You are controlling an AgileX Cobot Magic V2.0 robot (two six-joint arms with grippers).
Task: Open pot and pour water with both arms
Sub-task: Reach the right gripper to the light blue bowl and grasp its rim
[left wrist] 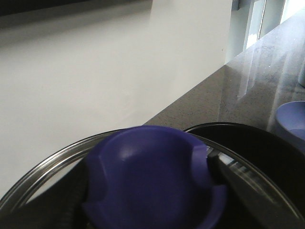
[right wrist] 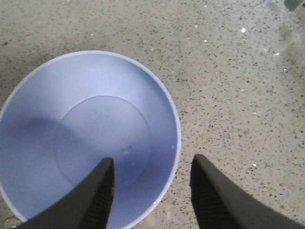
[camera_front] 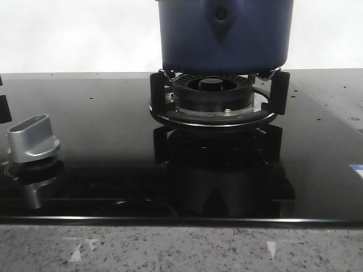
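A: Where's the pot [camera_front: 226, 35]?

B: Sitting on the black pan supports of the gas burner [camera_front: 214, 90], at the far middle of the black glass hob [camera_front: 102, 164]. Its dark blue wall fills the top of the front view, with the teardrop handle mount facing the camera. A silver control knob [camera_front: 33, 139] stands near the hob's left edge.

A: And the left arm?

B: Its wrist camera looks straight onto a blue lid knob [left wrist: 152, 183], with the lid's [left wrist: 35, 177] metal rim curving round it. A dark finger [left wrist: 238, 183] lies against each side of the knob; the jaws of the left gripper are closed on it, holding it.

A: The right one?

B: The right gripper [right wrist: 151, 188] hangs with its jaws spread wide, holding nothing. One finger [right wrist: 97, 195] is over the inside of a pale blue cup [right wrist: 86, 138], the other over the speckled stone countertop [right wrist: 238, 86] beside the cup's rim. The cup looks to have clear water in it.
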